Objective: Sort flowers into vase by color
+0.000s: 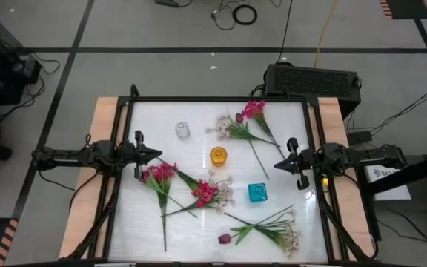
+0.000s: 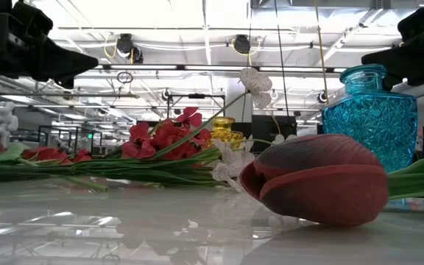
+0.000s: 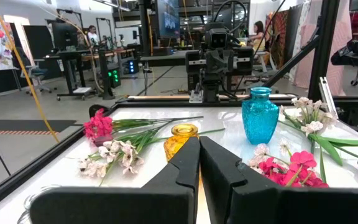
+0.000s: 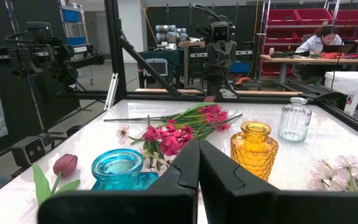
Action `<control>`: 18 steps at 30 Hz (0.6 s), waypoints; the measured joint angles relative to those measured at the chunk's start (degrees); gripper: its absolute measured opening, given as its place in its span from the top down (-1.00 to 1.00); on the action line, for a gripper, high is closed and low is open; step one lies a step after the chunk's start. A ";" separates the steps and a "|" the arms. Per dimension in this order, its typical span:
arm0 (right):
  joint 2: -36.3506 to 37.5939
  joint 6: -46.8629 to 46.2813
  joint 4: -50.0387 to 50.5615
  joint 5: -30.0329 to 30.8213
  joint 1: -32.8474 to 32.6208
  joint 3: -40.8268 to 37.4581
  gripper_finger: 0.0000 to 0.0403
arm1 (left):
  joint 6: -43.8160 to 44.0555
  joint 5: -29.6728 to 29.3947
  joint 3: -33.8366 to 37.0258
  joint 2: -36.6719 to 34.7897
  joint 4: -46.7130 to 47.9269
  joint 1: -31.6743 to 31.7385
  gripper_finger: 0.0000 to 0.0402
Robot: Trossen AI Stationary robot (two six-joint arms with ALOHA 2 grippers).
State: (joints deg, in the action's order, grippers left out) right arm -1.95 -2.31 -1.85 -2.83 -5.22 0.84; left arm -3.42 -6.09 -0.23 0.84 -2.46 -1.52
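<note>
Nothing sorted yet, as we read it: all 3 vases stand empty. The clear vase, amber vase and blue vase run in a loose diagonal across the white table.

Flowers lie flat in 3 loose clusters:
- near the left arm, pink sprigs, with another pink head and white blossoms just beyond;
- at the far edge, a mixed bunch of pink, white and 1 small maroon bud;
- at the near edge, a maroon tulip beside more white sprigs.

Left gripper: fingers pressed together, holding nothing, hovering at the table's left side. The pink sprigs sit just beside and slightly nearward of its tip, not touching. Right gripper: also closed and empty, at the right side, close to the long stems trailing from the far bunch; the blue vase is near it.

Our judgement on the first pick: the left gripper should spread its fingers before descending, then take 1 pink stem mid-length, clear of where stems cross, so neighbours do not lift along. Risk: the stems overlap, and white blossoms tangle with the second pink head. We would choose 1 vase per colour at the outset and keep to it.
</note>
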 joint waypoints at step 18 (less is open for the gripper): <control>-4.39 -6.56 4.56 4.29 -0.12 7.87 1.00 | 0.00 0.01 -0.01 -0.01 0.00 0.00 0.90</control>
State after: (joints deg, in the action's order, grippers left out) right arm -6.33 -8.86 2.71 1.46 -5.34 8.71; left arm -3.42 -6.08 -0.24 0.83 -2.46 -1.52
